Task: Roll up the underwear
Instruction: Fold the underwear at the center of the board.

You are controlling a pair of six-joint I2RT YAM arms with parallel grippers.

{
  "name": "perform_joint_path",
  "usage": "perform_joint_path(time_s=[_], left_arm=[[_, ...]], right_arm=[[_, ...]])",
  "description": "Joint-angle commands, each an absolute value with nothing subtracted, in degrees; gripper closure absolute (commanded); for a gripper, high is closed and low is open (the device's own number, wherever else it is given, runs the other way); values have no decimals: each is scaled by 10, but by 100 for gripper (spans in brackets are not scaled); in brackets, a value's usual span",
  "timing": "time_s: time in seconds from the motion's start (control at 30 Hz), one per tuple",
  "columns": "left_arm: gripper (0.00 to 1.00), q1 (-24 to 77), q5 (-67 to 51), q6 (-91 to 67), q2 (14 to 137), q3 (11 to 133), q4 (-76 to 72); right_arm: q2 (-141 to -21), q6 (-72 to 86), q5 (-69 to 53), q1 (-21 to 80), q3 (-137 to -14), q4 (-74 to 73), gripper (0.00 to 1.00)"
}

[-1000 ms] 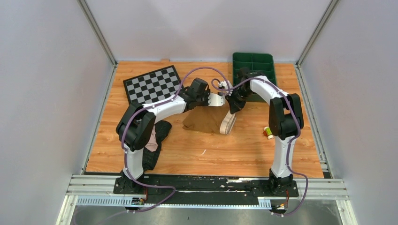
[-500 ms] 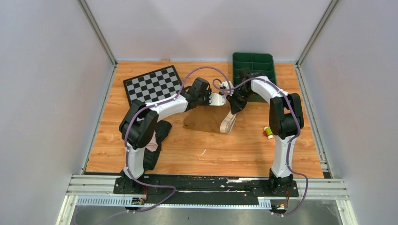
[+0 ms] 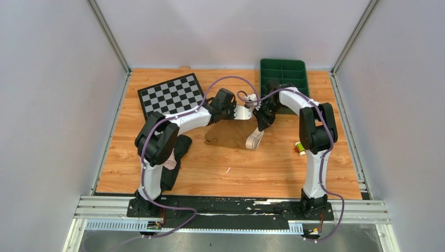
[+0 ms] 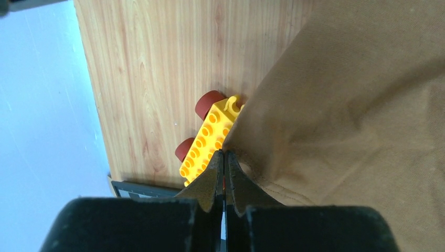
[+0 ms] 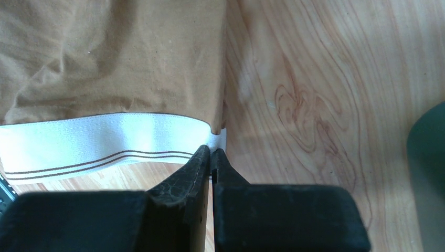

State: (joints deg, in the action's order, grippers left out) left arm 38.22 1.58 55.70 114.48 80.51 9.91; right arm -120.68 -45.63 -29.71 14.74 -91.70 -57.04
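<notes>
Left gripper (image 4: 224,153) has its fingers pressed together on a hemmed edge of the tan-brown underwear (image 4: 357,105). In the left wrist view, that cloth drapes over one end of a yellow toy brick (image 4: 210,139) with red wheels lying on the wooden table (image 3: 236,173). Far to the left, by the left arm (image 3: 157,142), the black underwear (image 3: 181,147) lies crumpled on the wood with the pale pink-beige underwear (image 3: 169,161) bunched on top of it. At the middle of the table the tan-brown garment is held by its far edge between the two grippers, and its wrinkled brown body sags down to the wood. Its cream waistband (image 5: 99,139), marked with two thin brown lines, hangs in a strip at the garment's right side. The right gripper (image 5: 211,149) is clamped on the end corner of that waistband, jaws tight together with only a bit of white cloth showing between the tips. Compared with a second ago, the left arm's elbow has shifted slightly rightward and the right arm (image 3: 315,131) a little leftward. The hanging waistband strip now looks narrower from above, while both pinches on the cloth are unchanged.
</notes>
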Motion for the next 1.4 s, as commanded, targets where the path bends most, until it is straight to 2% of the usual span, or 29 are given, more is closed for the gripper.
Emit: perform_joint_path(time_s=[0.0, 0.27, 0.5, 0.67, 0.77, 0.87, 0.97, 1.07, 1.37], left_arm=[[100, 376, 24, 556, 1147, 798, 79], [99, 377, 28, 551, 1143, 781, 76], [87, 376, 37, 547, 1104, 756, 81], [68, 375, 53, 530, 1050, 721, 79], [64, 376, 49, 509, 1011, 707, 91], [62, 375, -23, 460, 965, 713, 139], [58, 380, -168, 388, 939, 731, 194], [59, 409, -246, 328, 958, 765, 225], [67, 474, -233, 232, 1021, 727, 111]], right_arm=[[-1216, -457, -311, 149, -913, -558, 96], [-1226, -458, -307, 149, -910, -552, 96], [-1220, -460, -295, 149, -878, -534, 96], [-1223, -457, -284, 149, -867, -521, 96], [-1228, -458, -275, 149, -862, -514, 96], [-1231, -458, -270, 149, -858, -511, 96], [-1233, -458, -268, 149, -856, -507, 96], [-1238, -453, -267, 149, -856, -501, 96], [-1248, -445, -271, 151, -868, -504, 95]])
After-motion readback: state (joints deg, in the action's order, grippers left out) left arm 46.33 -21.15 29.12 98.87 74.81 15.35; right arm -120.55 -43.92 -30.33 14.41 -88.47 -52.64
